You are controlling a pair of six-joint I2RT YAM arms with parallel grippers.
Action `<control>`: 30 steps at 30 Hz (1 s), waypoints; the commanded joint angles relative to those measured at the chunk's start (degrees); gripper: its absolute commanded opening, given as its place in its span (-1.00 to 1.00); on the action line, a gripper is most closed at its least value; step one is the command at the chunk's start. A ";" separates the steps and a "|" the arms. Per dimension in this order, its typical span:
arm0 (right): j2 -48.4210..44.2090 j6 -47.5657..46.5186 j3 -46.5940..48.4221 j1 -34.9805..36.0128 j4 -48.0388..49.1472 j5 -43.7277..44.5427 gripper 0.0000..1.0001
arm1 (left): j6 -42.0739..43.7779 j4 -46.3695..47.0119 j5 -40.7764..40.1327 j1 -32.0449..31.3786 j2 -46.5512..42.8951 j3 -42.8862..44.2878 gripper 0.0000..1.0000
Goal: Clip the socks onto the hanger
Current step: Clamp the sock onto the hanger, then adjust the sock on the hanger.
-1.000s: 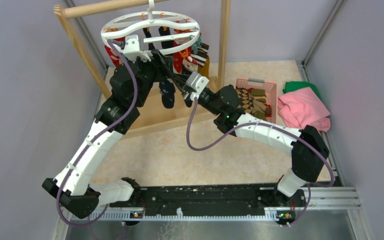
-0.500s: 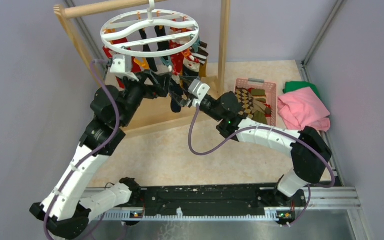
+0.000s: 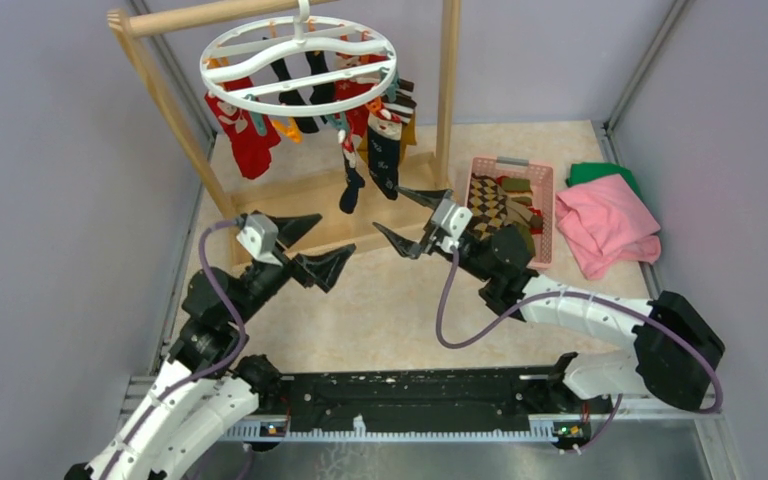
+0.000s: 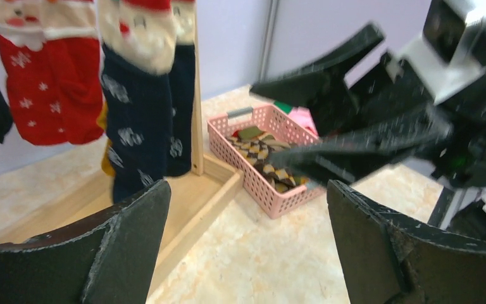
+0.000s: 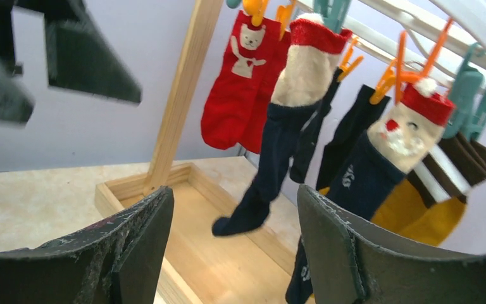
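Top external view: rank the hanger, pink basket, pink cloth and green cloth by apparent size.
1. hanger: largest, though raised nearer the camera.
2-3. pink cloth and pink basket: look alike; the right arm covers part of the basket.
4. green cloth: smallest, mostly under the pink cloth.

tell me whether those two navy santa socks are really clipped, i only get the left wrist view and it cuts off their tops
Observer: Both are. The right wrist view shows one navy Santa sock under a teal clip and the other under an orange clip.
Operator: what do the clips hang from
Observer: A white round hanger, hooked over the rack's wooden rail in the top view.
Operator: is the right hand empty, it's a blur for me
Observer: Yes, the right hand is open with nothing between its fingers.
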 commanded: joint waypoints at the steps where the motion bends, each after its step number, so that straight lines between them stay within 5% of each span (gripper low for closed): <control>1: -2.67 3.17 -2.68 -3.25 3.56 1.18 0.42 | -0.80 14.06 1.97 0.10 -6.12 -12.05 0.97; 14: 4.59 10.36 0.20 -12.24 4.94 3.82 0.43 | -11.78 28.93 -10.64 0.17 -10.76 -36.29 0.97; 26: 18.47 13.26 16.11 -12.39 -0.33 -0.66 0.37 | -10.00 26.36 -15.85 0.16 -10.62 -36.44 0.97; 30: 20.83 12.77 19.19 -12.43 -1.14 1.98 0.10 | -10.06 26.22 -16.20 0.08 -10.81 -36.41 0.97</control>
